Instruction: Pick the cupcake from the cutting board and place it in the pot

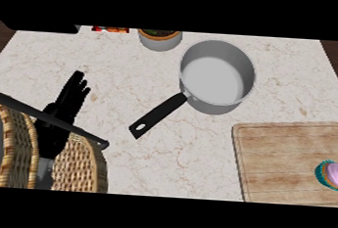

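The cupcake (pixel 334 174) sat at the right edge of the cutting board (pixel 285 157), well apart from the left hand (pixel 67 107), which rested with fingers straight and holding nothing at the far left, with the pot (pixel 218 77) standing between them.

A wicker basket (pixel 21 151) sits at the counter's (pixel 131 74) left; a potted plant (pixel 160 38) stands at the back.

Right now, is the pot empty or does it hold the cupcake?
Empty. The pot shows only its bare pale bottom, and the cupcake sits on the cutting board, near its right edge.
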{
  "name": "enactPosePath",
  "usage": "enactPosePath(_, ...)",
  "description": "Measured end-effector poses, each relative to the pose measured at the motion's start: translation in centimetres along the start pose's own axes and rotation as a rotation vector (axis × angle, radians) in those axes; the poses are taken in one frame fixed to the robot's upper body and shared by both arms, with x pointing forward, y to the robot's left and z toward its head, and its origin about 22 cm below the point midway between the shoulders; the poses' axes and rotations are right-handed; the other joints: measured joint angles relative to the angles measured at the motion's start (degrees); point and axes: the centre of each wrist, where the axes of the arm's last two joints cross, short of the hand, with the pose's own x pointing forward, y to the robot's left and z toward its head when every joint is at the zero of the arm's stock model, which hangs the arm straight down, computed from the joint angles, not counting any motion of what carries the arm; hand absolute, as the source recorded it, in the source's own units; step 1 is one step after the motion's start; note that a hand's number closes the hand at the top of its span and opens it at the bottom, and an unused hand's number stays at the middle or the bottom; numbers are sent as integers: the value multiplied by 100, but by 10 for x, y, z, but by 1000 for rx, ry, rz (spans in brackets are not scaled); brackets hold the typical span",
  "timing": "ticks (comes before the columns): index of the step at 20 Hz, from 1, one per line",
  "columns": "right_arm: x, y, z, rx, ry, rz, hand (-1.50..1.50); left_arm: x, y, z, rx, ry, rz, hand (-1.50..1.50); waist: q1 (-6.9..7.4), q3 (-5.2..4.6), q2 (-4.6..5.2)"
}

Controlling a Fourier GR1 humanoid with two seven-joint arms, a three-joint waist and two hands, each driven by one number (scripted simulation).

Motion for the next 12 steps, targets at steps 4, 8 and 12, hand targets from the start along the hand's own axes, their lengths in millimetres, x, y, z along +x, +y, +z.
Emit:
enactPosePath(4, -8, 12, 4, 67, 34, 12, -150, 2, -1, -2, -23, 11, 0, 0, 44, -7, 6)
enactPosePath(8, -13, 29, 2, 144, 49, 41, -150, 2, -2, -3, -16, 23, 1, 0, 63, -12, -3)
enactPosePath(12, -23, 44, -2, 176, 65, 70, -150, 3, -3, -3, -14, 28, -1, 0, 73, -18, -1)
